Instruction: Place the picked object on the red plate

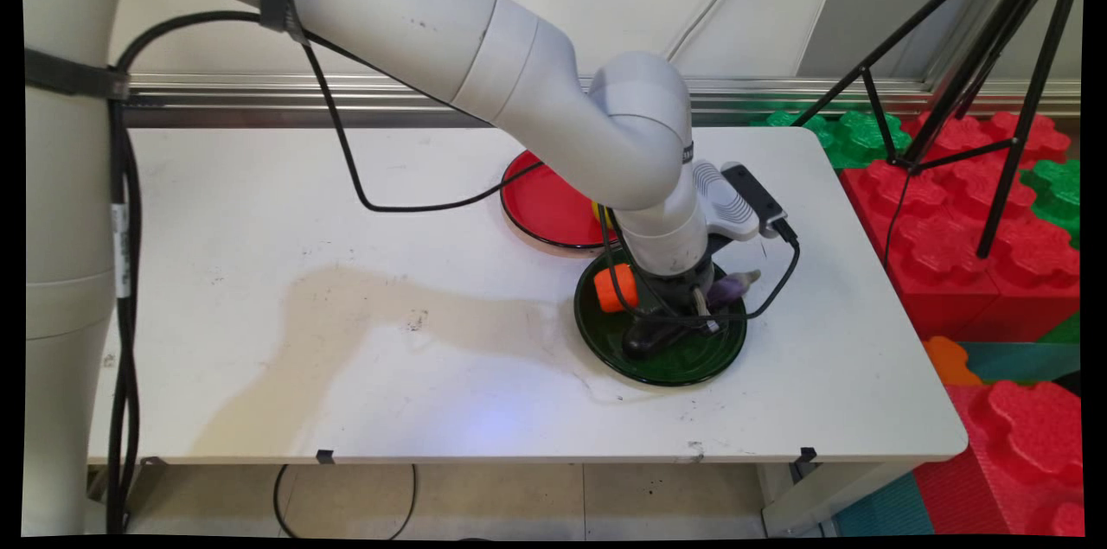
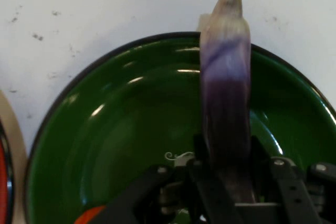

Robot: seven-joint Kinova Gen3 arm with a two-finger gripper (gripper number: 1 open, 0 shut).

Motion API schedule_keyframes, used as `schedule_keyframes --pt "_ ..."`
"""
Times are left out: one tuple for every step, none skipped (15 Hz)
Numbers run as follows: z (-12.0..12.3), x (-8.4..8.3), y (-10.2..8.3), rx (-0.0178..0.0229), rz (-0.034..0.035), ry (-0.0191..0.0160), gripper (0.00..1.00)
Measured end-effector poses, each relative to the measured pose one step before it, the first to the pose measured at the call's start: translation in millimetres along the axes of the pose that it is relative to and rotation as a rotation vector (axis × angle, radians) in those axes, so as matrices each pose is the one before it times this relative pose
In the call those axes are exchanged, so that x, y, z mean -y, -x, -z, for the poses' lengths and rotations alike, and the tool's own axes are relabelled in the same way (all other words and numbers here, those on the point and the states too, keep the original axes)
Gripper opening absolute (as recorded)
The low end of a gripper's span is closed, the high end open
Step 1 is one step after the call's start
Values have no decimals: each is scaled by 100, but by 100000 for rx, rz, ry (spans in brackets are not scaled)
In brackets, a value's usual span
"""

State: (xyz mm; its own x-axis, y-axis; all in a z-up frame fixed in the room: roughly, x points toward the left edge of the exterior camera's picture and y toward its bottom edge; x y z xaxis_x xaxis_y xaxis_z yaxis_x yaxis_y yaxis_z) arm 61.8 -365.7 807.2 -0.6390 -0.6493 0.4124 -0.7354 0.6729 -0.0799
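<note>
Black two-finger pincer [image 2: 226, 182] is closed on a long purple toy eggplant [image 2: 226, 93], held low over a round dark-green glossy plate [image 2: 105, 145]. Grip is seen only in the hand view: fingers are pressed on both sides of the eggplant's lower part, and its pale tip is projected past the plate's rim over the white bench [image 2: 105, 9]. In the main view the pincer [image 1: 683, 307] is mostly masked by the wrist and cables; only the eggplant's [image 1: 733, 285] two ends are exposed, the pale tip at the plate's [image 1: 692, 363] far right. An orange toy piece [image 1: 616, 288] on the plate's left side is shown clearly there, but only as an orange sliver at the hand view's bottom edge. A round red plate [image 1: 545, 207] is seen just behind the green one, partly covered by the arm.
</note>
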Motion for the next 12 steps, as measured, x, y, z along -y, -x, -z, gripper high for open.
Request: schedule_keyframes --pt "618 24 -102 -577 470 -963 0" --pt "849 67 -204 -805 506 -1174 0" --pt "629 75 -127 -527 343 -766 0" --pt "963 147 -207 -813 392 -1079 0" --pt "915 138 -151 -619 -9 -885 0" --pt "974 217 -128 -631 -20 -907 0" --pt "693 153 -76 -379 -125 -589 0" --pt "1263 369 -53 -575 -318 -1059 0" --pt "1312 450 10 -408 -488 -969 0" --pt "1199 499 109 -98 -717 -901 0" --pt "735 349 74 -59 -489 -508 0" --pt "1149 611 154 38 -942 -803 0"
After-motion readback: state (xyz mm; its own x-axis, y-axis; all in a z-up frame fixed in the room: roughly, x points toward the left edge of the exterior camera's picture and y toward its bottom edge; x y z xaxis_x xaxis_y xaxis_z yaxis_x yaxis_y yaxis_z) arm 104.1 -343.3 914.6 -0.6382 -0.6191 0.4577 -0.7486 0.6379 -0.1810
